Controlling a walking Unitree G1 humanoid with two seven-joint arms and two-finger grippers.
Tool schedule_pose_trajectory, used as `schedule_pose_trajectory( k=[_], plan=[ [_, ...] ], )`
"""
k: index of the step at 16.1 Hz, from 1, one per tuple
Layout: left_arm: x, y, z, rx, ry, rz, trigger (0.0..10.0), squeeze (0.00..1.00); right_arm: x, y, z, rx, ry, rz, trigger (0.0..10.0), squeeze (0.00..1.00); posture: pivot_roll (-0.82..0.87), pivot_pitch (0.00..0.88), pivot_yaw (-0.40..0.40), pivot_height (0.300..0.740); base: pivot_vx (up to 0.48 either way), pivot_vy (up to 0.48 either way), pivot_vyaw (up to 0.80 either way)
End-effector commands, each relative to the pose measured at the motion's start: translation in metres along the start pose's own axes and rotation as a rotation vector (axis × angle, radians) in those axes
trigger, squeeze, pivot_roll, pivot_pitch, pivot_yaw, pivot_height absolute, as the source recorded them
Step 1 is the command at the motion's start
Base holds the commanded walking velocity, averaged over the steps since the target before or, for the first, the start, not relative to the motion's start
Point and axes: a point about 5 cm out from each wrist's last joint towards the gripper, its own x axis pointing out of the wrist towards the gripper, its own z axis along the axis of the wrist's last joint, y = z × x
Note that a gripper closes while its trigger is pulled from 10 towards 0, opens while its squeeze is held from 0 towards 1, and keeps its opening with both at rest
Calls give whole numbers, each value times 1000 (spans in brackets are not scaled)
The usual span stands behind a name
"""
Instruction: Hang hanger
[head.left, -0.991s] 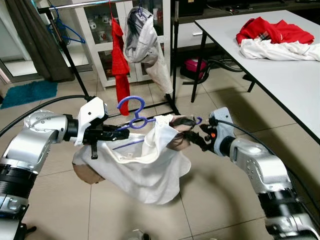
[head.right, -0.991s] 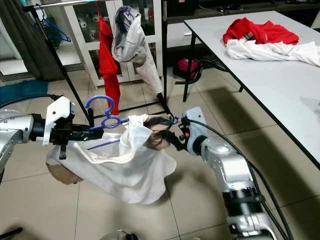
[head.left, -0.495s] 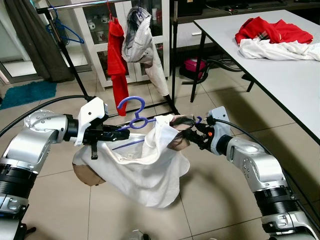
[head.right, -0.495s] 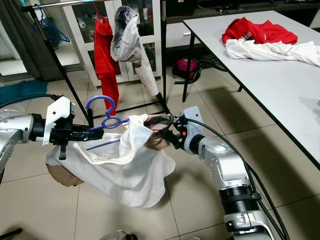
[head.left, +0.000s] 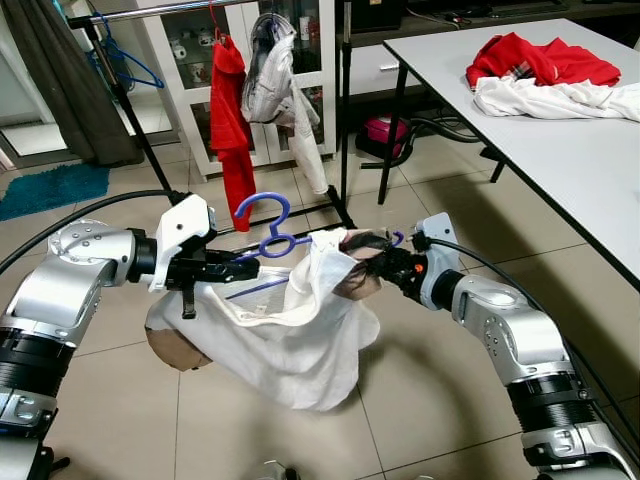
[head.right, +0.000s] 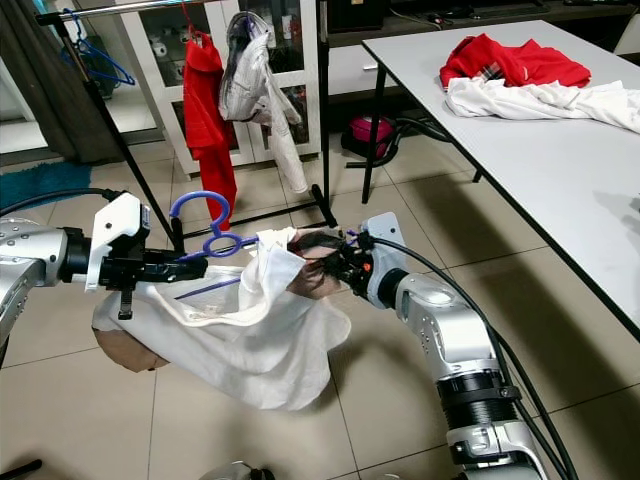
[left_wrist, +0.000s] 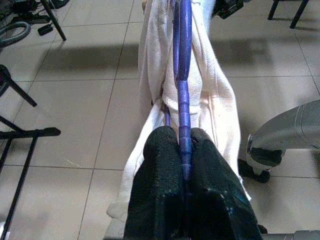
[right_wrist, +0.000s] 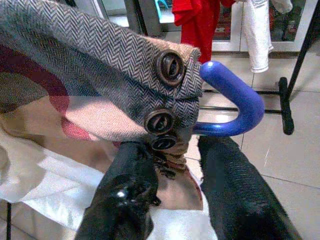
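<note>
Blue hanger (head.left: 268, 232), carrying a white garment (head.left: 290, 330) with brown herringbone buttoned cloth (right_wrist: 95, 85), held level in the air between both arms above the tiled floor (head.left: 430, 390), short of the clothes rack (head.left: 150, 10) where a red garment (head.left: 232, 120) and a pale garment (head.left: 275, 85) hang. Left gripper (head.left: 238, 268): fingers (left_wrist: 165, 185) pressed together on the hanger's bar. Right gripper (head.left: 385, 265): fingers (right_wrist: 235, 190) parted, straddling the buttoned cloth, the hanger's blue end beyond the fingertips; firm hold cannot be told.
</note>
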Motion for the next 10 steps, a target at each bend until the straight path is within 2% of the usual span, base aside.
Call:
schedule_pose_trajectory(
  k=[1,7,10],
  plan=[
    [-8,6,9,35,-7,35,0,0,1,1,3,8,-21,15,0,0,-76,0,119,740,0,0,0],
    [-10,10,1,65,57,84,0,0,-8,-3,9,-18,-35,22,0,0,-76,0,121,740,0,0,0],
    [-9,10,0,63,53,88,0,0,-13,-9,17,-33,-52,14,0,0,-78,0,122,740,0,0,0]
  ],
)
